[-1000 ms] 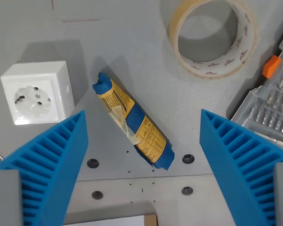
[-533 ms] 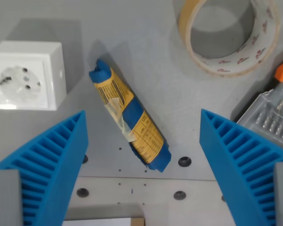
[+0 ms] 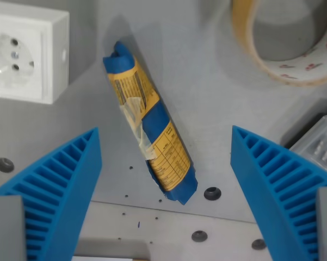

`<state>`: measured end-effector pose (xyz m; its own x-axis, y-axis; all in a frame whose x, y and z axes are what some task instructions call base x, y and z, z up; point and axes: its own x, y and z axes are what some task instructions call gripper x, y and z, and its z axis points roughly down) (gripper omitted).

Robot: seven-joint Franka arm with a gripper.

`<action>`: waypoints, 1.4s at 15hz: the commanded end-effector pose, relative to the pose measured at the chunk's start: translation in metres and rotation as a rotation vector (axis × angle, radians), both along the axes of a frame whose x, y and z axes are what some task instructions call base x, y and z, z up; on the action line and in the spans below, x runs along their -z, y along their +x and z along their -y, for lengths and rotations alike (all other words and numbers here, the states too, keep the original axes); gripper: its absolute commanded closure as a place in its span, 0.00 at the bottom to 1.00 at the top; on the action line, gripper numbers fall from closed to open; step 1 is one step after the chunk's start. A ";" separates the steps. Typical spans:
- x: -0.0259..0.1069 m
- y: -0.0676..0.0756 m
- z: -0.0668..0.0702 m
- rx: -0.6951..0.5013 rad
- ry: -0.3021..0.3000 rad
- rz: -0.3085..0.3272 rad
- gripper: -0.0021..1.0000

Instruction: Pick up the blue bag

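I have the grey tabletop (image 3: 217, 109) under the camera, and the blue bag (image 3: 149, 141) lies flat on it, running diagonally from upper left to lower right, roughly centred between my two blue ribbed fingers (image 3: 54, 185), which are spread wide and touching nothing. I judge the bag light and soft: it looks like a small rolled or filled pouch that will squash somewhat under pressure, and its printed film is probably a bit slippery. I would take it across the middle, where the roll is fullest, rather than at the crimped ends, which would likely fold away. It is blue with a yellow printed label wrapped around it and a strip of clear tape near the centre. A white socket (image 3: 24, 51) sits near its upper end, a tape roll (image 3: 285, 49) well apart.
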<state>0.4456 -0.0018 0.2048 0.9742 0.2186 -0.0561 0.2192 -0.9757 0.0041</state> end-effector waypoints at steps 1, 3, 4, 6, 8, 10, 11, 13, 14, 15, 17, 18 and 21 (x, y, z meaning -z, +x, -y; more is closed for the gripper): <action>0.004 -0.021 -0.003 -0.222 -0.043 0.162 0.00; 0.012 -0.026 -0.003 -0.244 -0.046 0.161 0.00; 0.016 -0.028 -0.003 -0.256 -0.045 0.160 0.00; 0.025 -0.031 -0.004 -0.267 -0.047 0.157 0.00; 0.033 -0.033 -0.006 -0.278 -0.051 0.147 0.00; 0.040 -0.034 -0.008 -0.285 -0.054 0.139 0.00; 0.042 -0.034 -0.009 -0.286 -0.054 0.130 0.00; 0.046 -0.033 -0.010 -0.285 -0.055 0.117 0.00; 0.048 -0.033 -0.010 -0.283 -0.055 0.113 0.00; 0.050 -0.033 -0.009 -0.283 -0.055 0.111 0.00; 0.053 -0.034 -0.008 -0.276 -0.056 0.109 0.00; 0.053 -0.035 -0.008 -0.272 -0.055 0.109 0.00; 0.053 -0.039 -0.007 -0.258 -0.049 0.117 0.00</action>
